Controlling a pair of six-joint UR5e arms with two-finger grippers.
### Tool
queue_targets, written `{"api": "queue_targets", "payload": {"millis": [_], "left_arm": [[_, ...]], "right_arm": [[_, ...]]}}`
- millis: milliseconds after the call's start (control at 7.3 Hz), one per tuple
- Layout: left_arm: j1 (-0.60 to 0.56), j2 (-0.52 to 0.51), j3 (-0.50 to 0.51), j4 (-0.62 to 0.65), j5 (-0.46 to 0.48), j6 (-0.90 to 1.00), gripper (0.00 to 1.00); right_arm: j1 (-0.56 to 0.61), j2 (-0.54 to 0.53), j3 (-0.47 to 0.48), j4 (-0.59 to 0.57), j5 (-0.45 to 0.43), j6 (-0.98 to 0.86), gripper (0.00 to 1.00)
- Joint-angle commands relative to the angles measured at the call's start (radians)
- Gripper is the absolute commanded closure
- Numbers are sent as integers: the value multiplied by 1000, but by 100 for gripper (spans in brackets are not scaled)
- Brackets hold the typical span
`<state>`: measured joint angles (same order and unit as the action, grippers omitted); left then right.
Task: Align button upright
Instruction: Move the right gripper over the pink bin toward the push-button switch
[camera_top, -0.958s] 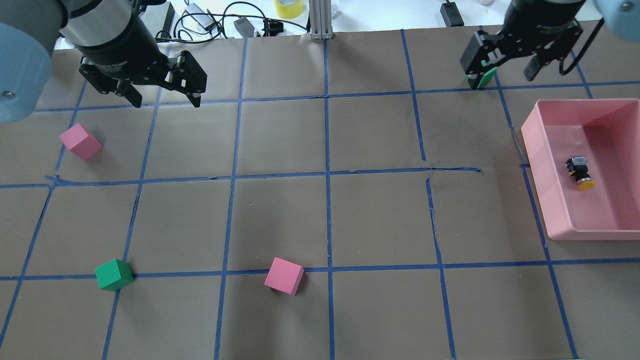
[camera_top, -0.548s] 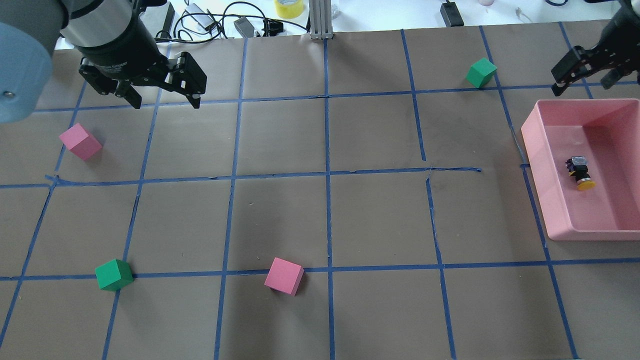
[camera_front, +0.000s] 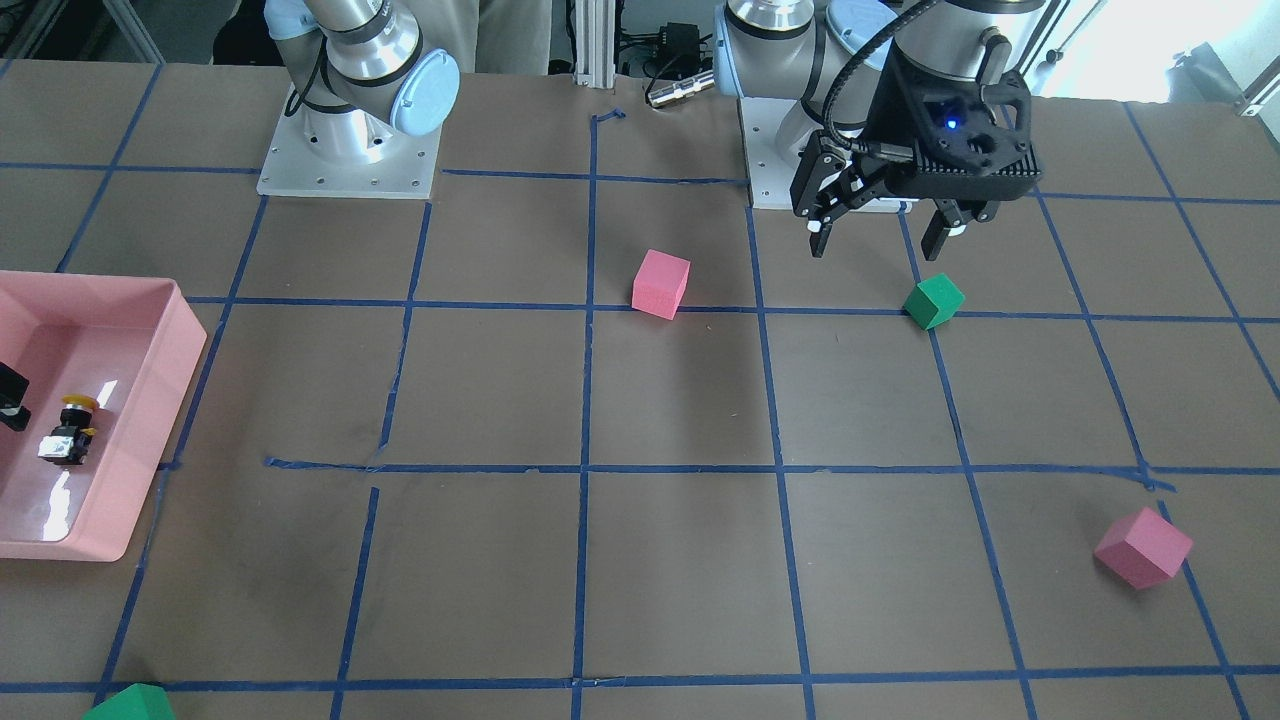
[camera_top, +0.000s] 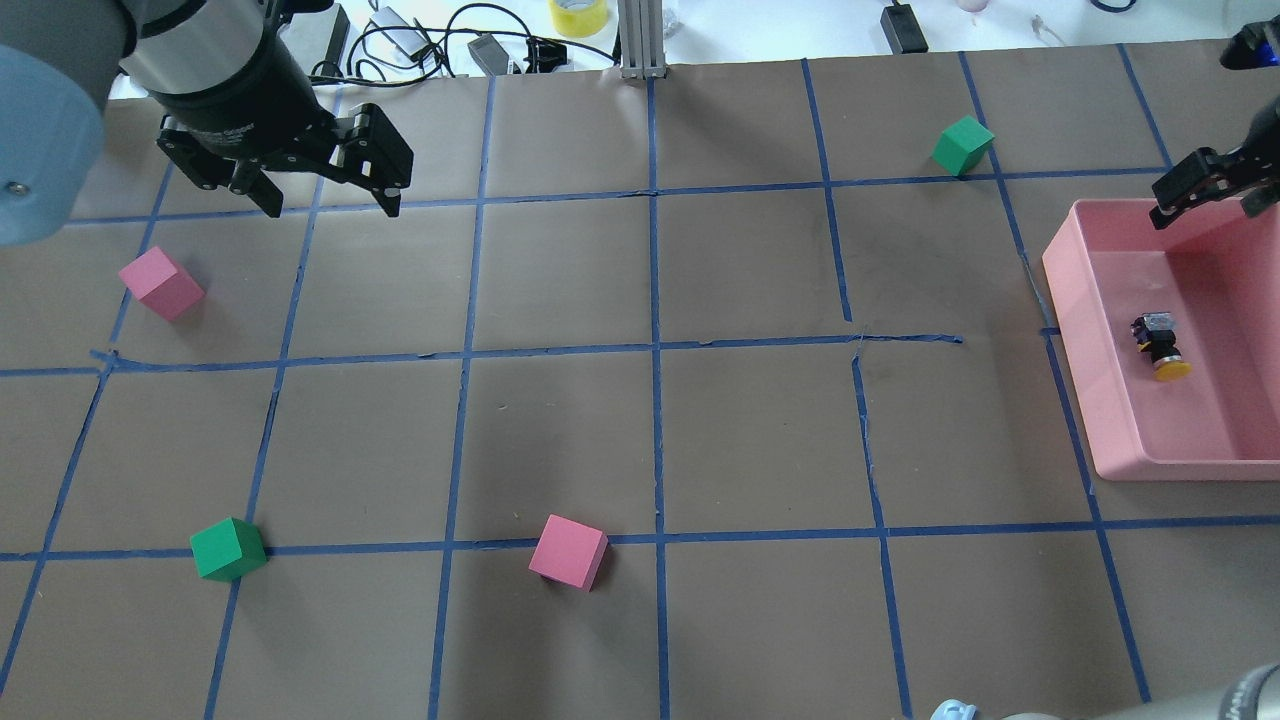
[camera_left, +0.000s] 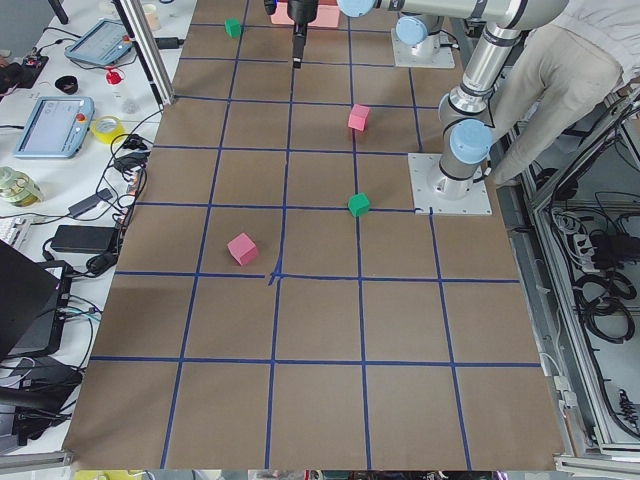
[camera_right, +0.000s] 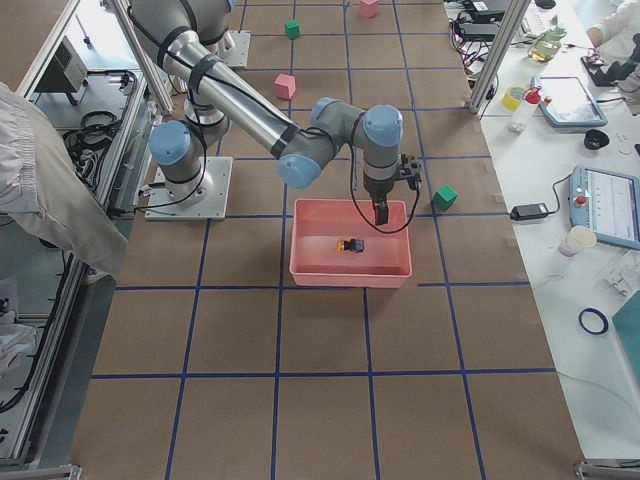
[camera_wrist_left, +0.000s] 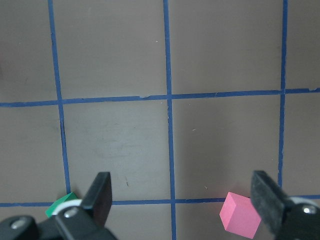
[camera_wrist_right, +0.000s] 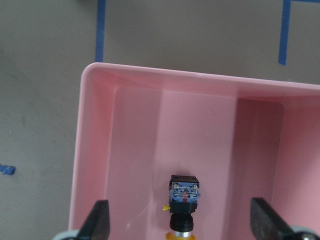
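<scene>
The button lies on its side inside the pink tray, with its yellow cap toward the robot and its silvery base away. It also shows in the front view and the right wrist view. My right gripper is open and empty. It hangs above the tray's far end, a little beyond the button, and its fingers flank the button from above. My left gripper is open and empty, high over the far left of the table.
A pink cube and a green cube sit on the left, and a pink cube sits near the middle front. A green cube sits at the far right, next to the tray. Cables and tape lie beyond the table's far edge.
My right gripper has left the far green cube standing free and moved right, then nearer, over the tray's far end. The left arm and the button have not moved.
</scene>
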<state>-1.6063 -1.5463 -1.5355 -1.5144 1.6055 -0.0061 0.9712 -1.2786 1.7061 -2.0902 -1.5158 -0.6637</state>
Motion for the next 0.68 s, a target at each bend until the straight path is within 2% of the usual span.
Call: {"api": "queue_targets", "payload": {"millis": [0, 274, 548], "left_arm": [[0, 0, 0, -1, 1, 0, 0], [0, 0, 0, -1, -1, 0, 0], [0, 0, 0, -1, -1, 0, 0]], "right_arm": [[-12, 45, 23, -45, 6, 28, 0], [-12, 64, 88, -146, -10, 27, 0], [-14, 77, 113, -162, -12, 27, 0]]}}
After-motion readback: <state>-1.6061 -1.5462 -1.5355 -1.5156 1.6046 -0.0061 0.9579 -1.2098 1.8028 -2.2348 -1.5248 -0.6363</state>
